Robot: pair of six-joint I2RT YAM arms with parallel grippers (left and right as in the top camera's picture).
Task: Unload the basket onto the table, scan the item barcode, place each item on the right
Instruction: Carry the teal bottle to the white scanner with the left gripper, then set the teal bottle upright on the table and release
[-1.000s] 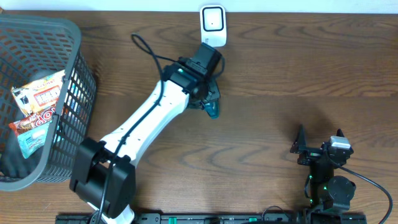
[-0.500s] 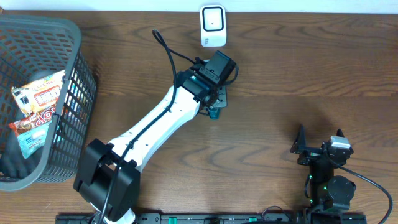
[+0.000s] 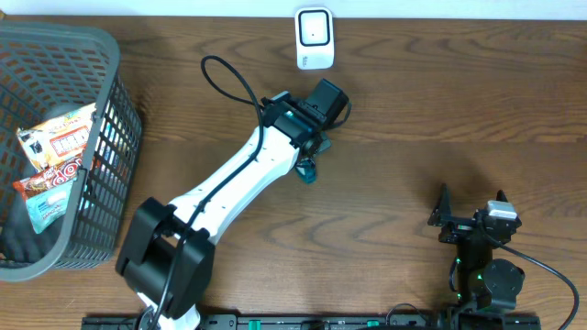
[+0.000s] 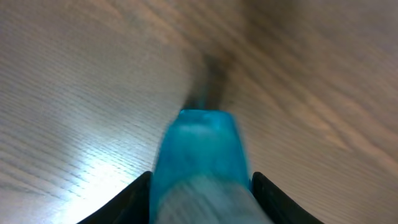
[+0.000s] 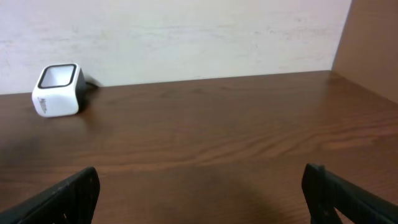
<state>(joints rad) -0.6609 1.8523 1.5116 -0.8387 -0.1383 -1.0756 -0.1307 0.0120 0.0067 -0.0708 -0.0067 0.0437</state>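
blue item [image 4: 200,149] lies lengthwise between the left pincer's [image 4: 201,179] fingers over the table [image 3: 440,101], just short of the scanner [image 3: 314,37], free end pointing away (blur hides any clamping). right pincer [image 5: 200,171] gapes, empty.

The view is smeared with blur. A blue item [image 4: 200,146], with a rounded top edge and a paler, greyish patch low on its face, fills the lower middle of the picture. It stands between the two dark fingers [image 4: 132,198] of the left hand [image 4: 200,179], one close against each side; the blur hides whether they press on it. Behind lies the wood-grain table [image 4: 68,93], glaring bright at lower left, with a dark smudge [image 4: 214,78] just above the item.
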